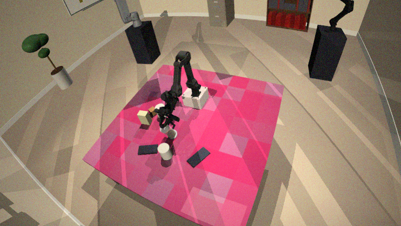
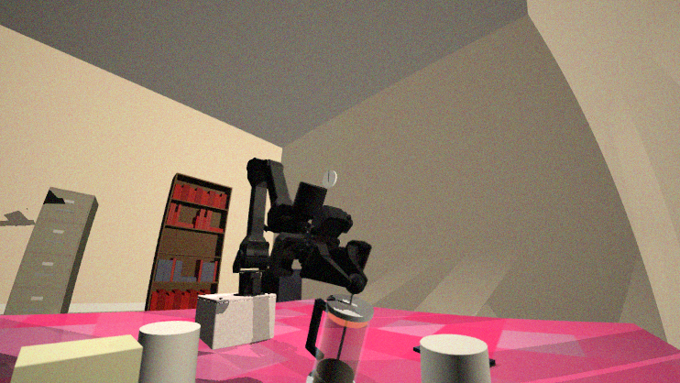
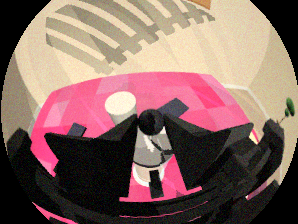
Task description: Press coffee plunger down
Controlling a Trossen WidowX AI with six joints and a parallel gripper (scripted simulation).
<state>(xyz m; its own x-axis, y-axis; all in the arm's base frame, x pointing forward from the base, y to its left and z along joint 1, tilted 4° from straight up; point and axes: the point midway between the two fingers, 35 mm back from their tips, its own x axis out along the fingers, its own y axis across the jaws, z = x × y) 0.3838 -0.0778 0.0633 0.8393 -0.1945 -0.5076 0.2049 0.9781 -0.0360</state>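
Observation:
The coffee press [image 1: 172, 133] [image 2: 343, 340] [image 3: 151, 150] is a clear glass jar with a grey lid [image 2: 348, 309] and a black handle [image 2: 313, 328] [image 3: 156, 184]. It leans to the right in the exterior view, its lid off to one side of its base. A dark mass [image 2: 335, 368] is low in the jar. My gripper [image 2: 356, 280] [image 3: 150, 117] is shut on the round black plunger knob [image 3: 151, 119], above the lid. A short length of thin rod [image 2: 351, 299] shows between knob and lid. The base's contact with the mat is not clearly visible.
A white cylinder [image 1: 165, 151] [image 2: 454, 364] [image 3: 120, 105] stands near the press. Another white cylinder [image 2: 170, 354], a pale yellow block [image 1: 144, 118] [image 2: 78, 359] and a small brown block [image 1: 152, 111] stand on the other side. Two dark slabs [image 1: 147, 149] [image 1: 198, 157] lie on the pink mat [image 1: 221, 179].

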